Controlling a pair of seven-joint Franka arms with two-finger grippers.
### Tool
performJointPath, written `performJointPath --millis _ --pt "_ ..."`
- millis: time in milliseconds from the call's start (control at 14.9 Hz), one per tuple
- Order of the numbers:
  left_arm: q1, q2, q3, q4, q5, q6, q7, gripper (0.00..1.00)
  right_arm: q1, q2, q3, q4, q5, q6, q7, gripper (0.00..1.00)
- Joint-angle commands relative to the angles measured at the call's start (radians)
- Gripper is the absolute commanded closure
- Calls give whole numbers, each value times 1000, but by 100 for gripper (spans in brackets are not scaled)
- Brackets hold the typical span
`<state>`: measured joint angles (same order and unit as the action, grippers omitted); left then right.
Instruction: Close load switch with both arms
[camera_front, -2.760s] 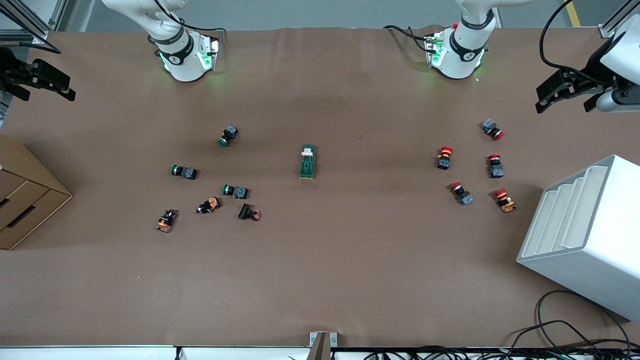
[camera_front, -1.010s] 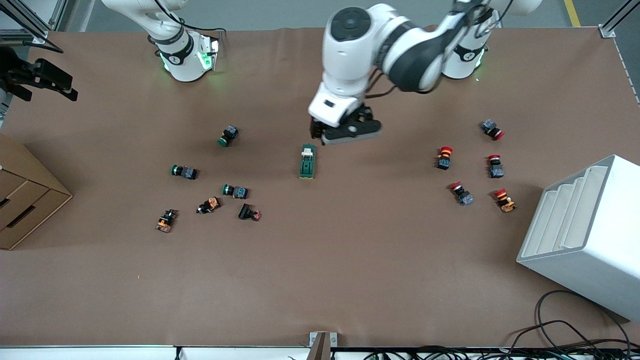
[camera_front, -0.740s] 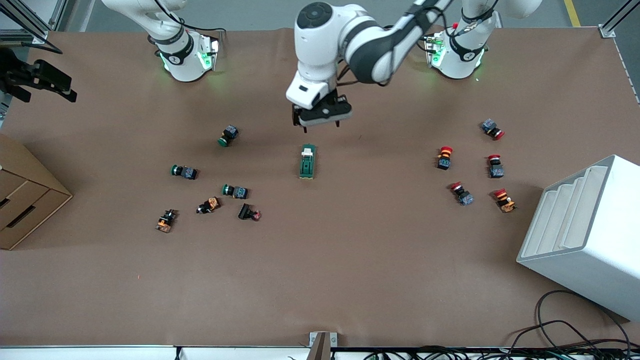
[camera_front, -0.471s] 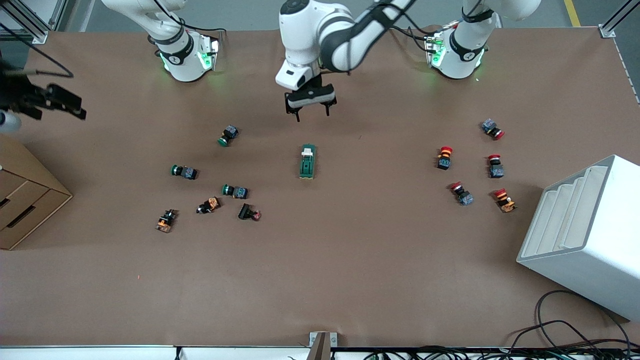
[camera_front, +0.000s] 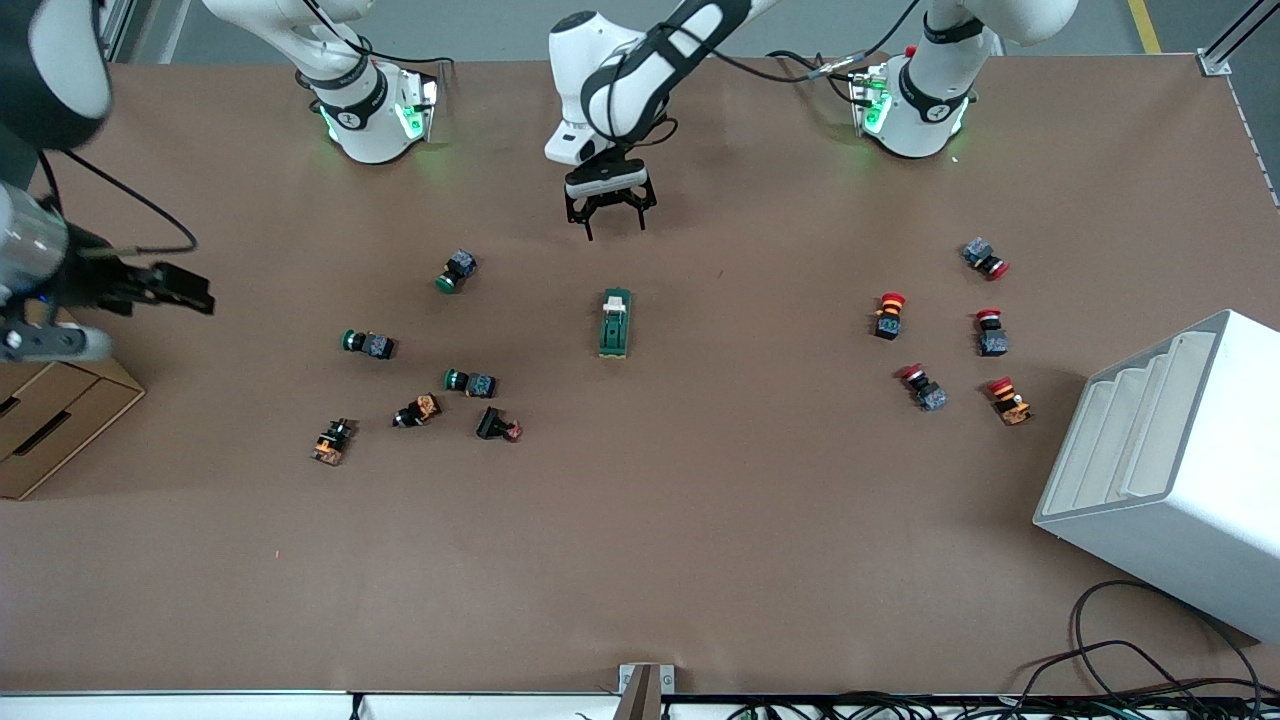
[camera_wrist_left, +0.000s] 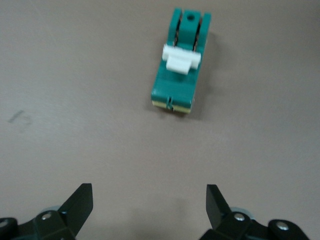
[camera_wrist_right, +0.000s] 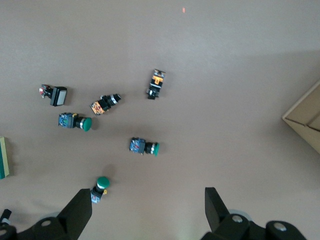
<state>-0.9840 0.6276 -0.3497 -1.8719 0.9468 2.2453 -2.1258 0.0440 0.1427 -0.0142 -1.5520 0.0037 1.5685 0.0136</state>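
The load switch (camera_front: 615, 323) is a dark green block with a white lever. It lies on the brown table mid-way between the two arms' ends. In the left wrist view (camera_wrist_left: 180, 85) its lever sits across the block. My left gripper (camera_front: 612, 228) is open and empty over bare table between the switch and the robots' bases. Its black fingers (camera_wrist_left: 80, 205) stand wide apart, clear of the switch. My right gripper (camera_front: 190, 295) is open and empty over the right arm's end of the table, above a green-capped button (camera_wrist_right: 100, 187). One end of the switch (camera_wrist_right: 2, 157) shows in the right wrist view.
Several green-capped and orange push buttons (camera_front: 470, 381) lie toward the right arm's end. Several red-capped ones (camera_front: 888, 315) lie toward the left arm's end. A white rack (camera_front: 1170, 470) stands at that end. A cardboard box (camera_front: 50, 410) stands under the right arm.
My left arm swung in from the table's end and came down just beyond the switch's far end, on the bases' side. My right gripper moved in from the table's edge toward the green buttons.
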Motion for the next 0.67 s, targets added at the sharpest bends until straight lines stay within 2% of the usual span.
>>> performJointPath --millis 0,269,471,606 --pt "-27 29 6 17 101 2 -40 0 69 6 -1 10 10 -1 148 0" --pt "-50 50 8 11 277 -30 -112 0 212 49 -1 -10 55 28 493 0" --pt "-70 102 8 -3 473 -122 -256 2 342 66 -1 -75 59 129 757 0" --pt "-73 130 8 -4 552 -154 -334 2 425 99 -1 -102 61 197 877 0"
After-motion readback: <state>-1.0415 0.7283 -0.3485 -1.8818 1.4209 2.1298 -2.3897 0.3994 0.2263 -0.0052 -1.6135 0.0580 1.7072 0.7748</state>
